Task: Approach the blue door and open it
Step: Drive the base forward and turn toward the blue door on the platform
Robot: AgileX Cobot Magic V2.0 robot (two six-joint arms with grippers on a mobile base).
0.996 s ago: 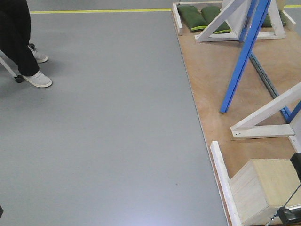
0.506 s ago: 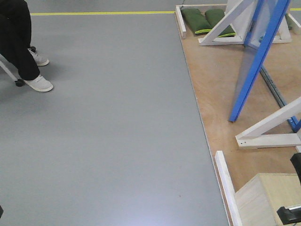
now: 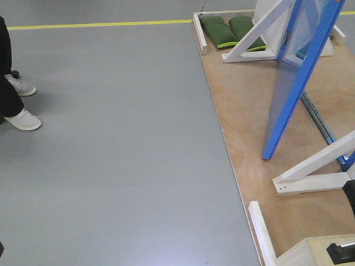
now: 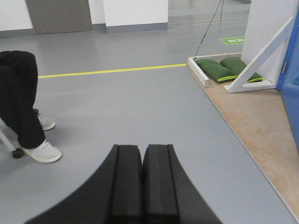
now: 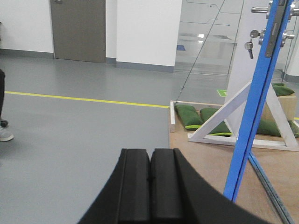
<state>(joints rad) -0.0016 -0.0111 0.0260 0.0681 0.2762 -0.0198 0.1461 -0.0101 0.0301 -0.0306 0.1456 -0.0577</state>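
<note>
While you are on the driving leg of this job, both arms ride empty: the left gripper (image 4: pixel 142 154) has its two black pads pressed together on nothing, and the right gripper (image 5: pixel 150 156) is closed the same way. The tall glossy bright-blue door (image 3: pixel 294 83) stands to your right on the raised plywood platform (image 3: pixel 244 127). The right wrist view sees it nearly edge-on, with the silver lever handle (image 5: pixel 259 9) high up and the round thumb-turn (image 5: pixel 254 33) just below it. Its lower corner sits off the metal floor rail (image 3: pixel 319 119), so I judge it already swung somewhat. Steer right, square the base to the handle side, and stop short of the platform lip, which the wheels probably cannot climb. Part the right jaws before you reach for the lever. At far left, well clear of your path, is a person in dark trousers and white sneakers (image 3: pixel 22 119). A yellow floor line (image 3: pixel 105 24) crosses the grey floor beyond. Green sandbags (image 3: pixel 222 30) lie at the platform's far corner, beside the white wooden braces (image 3: pixel 249 44) that prop the frame. Another brace (image 3: pixel 313 172) and a pale wooden box (image 3: pixel 316 255) crowd the near right, where an arm could snag.
</note>
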